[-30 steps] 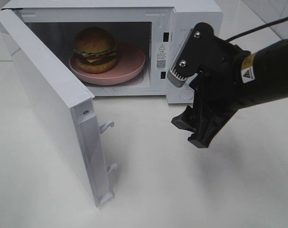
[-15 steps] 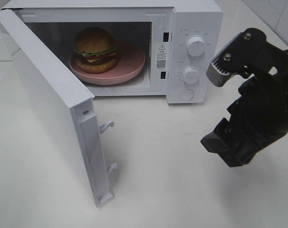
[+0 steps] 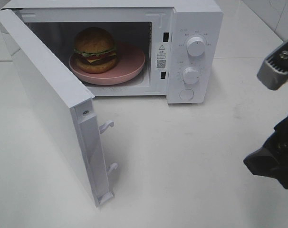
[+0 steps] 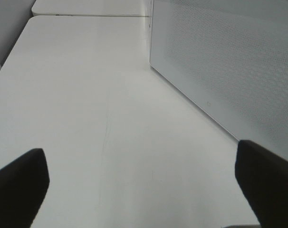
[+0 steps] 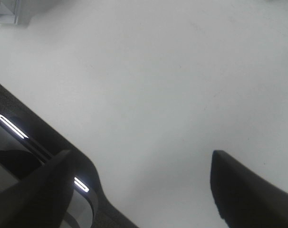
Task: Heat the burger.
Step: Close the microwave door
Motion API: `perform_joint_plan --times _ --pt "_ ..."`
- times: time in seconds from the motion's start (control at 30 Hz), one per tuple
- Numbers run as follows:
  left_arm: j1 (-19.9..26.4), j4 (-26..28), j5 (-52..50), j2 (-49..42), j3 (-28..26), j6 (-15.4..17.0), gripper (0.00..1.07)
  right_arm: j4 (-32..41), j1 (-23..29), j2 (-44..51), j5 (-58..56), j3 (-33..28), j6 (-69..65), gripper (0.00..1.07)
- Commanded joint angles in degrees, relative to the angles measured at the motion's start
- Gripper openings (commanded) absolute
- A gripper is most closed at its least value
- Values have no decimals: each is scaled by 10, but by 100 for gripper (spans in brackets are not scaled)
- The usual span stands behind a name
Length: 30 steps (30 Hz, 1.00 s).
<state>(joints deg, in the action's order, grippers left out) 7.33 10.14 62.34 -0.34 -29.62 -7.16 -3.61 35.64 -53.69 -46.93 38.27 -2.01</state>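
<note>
The burger (image 3: pixel 94 49), with a golden-brown bun, lettuce, cheese and dark patty, sits on a round pink plate (image 3: pixel 129 64) inside the white microwave (image 3: pixel 194 28). The microwave door (image 3: pixel 44 99) stands wide open, swung out to the front left. My right gripper (image 3: pixel 272 164) is at the right edge of the table, far from the microwave; in the right wrist view (image 5: pixel 144 190) its fingers are spread apart over bare table, holding nothing. My left gripper (image 4: pixel 141 185) shows only in the left wrist view, open and empty, beside the door's outer face (image 4: pixel 229 71).
The microwave's control panel has two round knobs (image 3: pixel 196 46) and a button (image 3: pixel 186 94) below. Door latch hooks (image 3: pixel 107 126) stick out from the door's edge. The white table (image 3: pixel 182 166) stretches in front of the microwave.
My right arm has pulled back from in front of the control panel, moving right and toward the front to the table's right edge. The burger, plate and door have not moved.
</note>
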Motion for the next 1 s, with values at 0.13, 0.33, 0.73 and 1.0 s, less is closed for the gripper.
perform_joint_plan --times 0.13,0.33,0.73,1.0 --pt "-1 1 -8 -9 0 2 100 3 -1 73 -56 -2 -30 76" --pt "-1 1 -8 -9 0 2 100 3 -1 140 -86 -3 -53 76" --pt "-1 1 -8 -9 0 2 100 10 -84 254 -85 -38 -58 76" --pt "-1 1 -8 -9 0 2 100 15 -159 339 -56 -82 -58 76"
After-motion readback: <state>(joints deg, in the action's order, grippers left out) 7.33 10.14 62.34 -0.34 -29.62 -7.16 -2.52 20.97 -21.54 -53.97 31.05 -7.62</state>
